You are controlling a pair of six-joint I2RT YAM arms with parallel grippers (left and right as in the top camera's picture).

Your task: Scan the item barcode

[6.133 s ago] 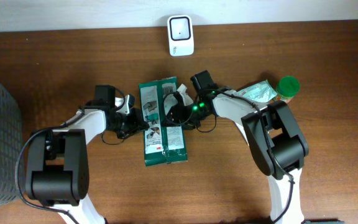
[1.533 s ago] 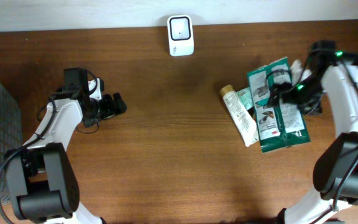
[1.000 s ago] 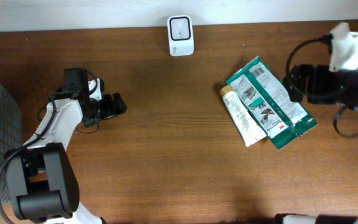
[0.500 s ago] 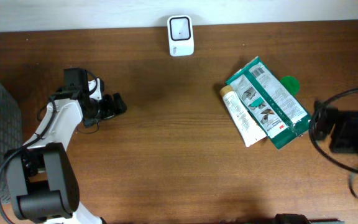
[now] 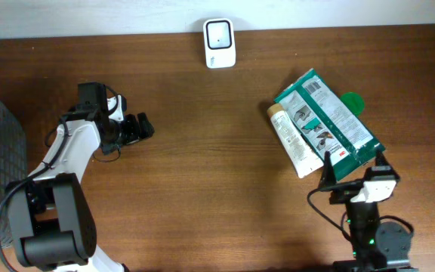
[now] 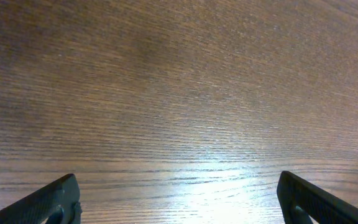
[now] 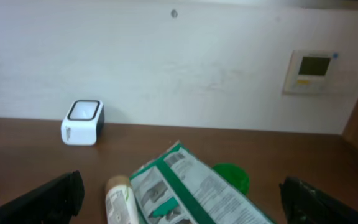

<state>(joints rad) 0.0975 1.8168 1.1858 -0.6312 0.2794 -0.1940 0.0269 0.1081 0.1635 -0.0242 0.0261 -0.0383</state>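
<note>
Seen from above, the green packet (image 5: 325,125) lies flat at about 3 o'clock from the middle of the table (image 5: 202,189), barcode side up. It rests partly on a cream tube (image 5: 293,143) along its 8 o'clock edge and covers part of a green lid (image 5: 351,102) at its 1 o'clock side. The right gripper (image 5: 353,168) sits at the packet's 6 o'clock corner, jaws spread wide and holding nothing. The left gripper (image 5: 134,128) is well apart at 9 o'clock, jaws spread wide over bare wood. The white scanner (image 5: 219,43) stands at 12 o'clock by the wall.
</note>
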